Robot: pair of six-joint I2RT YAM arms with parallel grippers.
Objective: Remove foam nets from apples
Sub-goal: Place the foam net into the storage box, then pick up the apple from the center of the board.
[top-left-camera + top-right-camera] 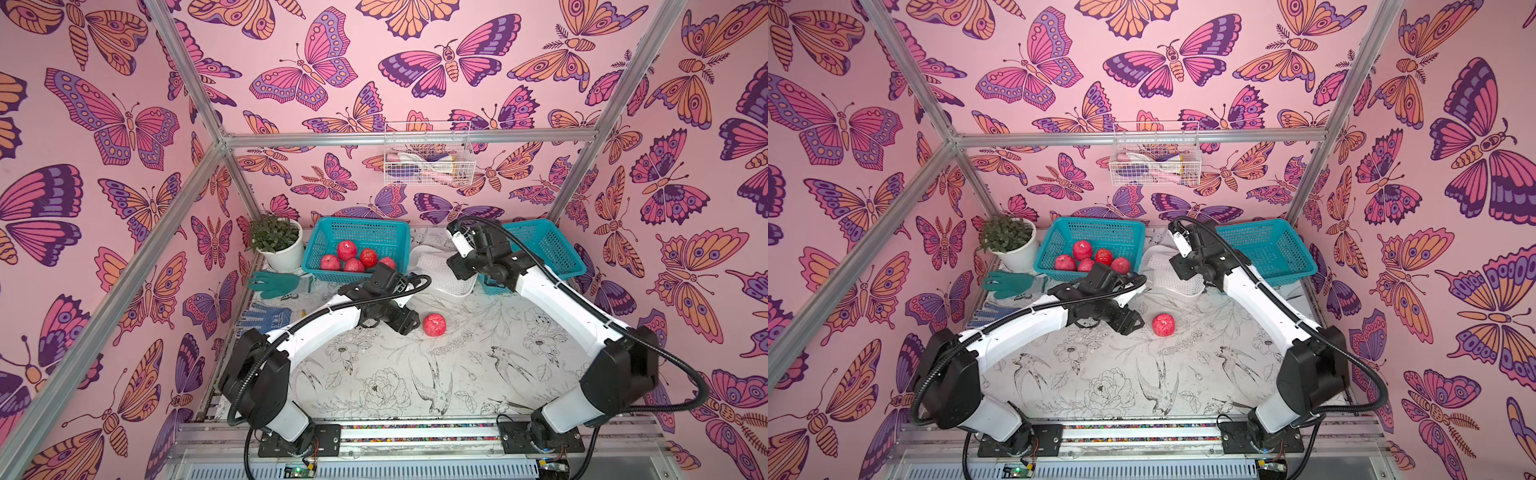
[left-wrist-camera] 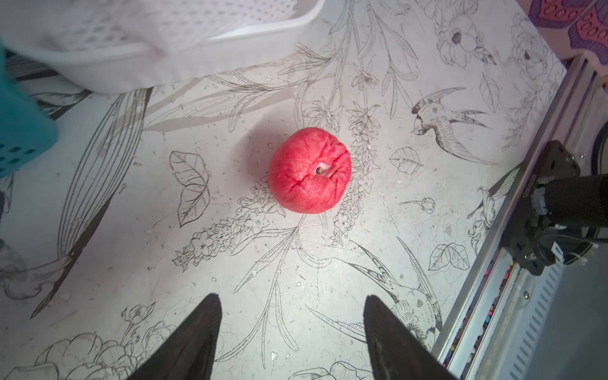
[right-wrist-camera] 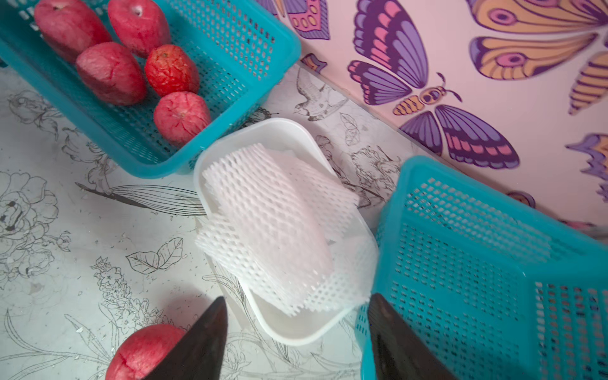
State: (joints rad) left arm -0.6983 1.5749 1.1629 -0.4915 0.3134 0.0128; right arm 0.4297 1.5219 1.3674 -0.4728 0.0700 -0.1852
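Both apart, empty: left pincer [image 2: 292, 297], right pincer [image 3: 298, 297].
Nets [image 3: 273, 223] binned in tub [image 3: 260, 128]; lone apple [image 2: 309, 171], centre frame, likely left's next grab.

We see white shells and black joints on the left arm [image 1: 316, 328] and right arm [image 1: 557, 297]. Black ribbed cables [image 1: 374, 300] run along both. We note dark tapered fingers [image 2: 194, 342].

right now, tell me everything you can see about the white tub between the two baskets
The white tub is a shallow rectangular plastic tray with rounded corners, upright on the printed table. It sits between the teal basket holding apples and the empty teal basket, close against both; contact is unclear. A loose pile of white foam nets fills it, one edge hanging over its rim.
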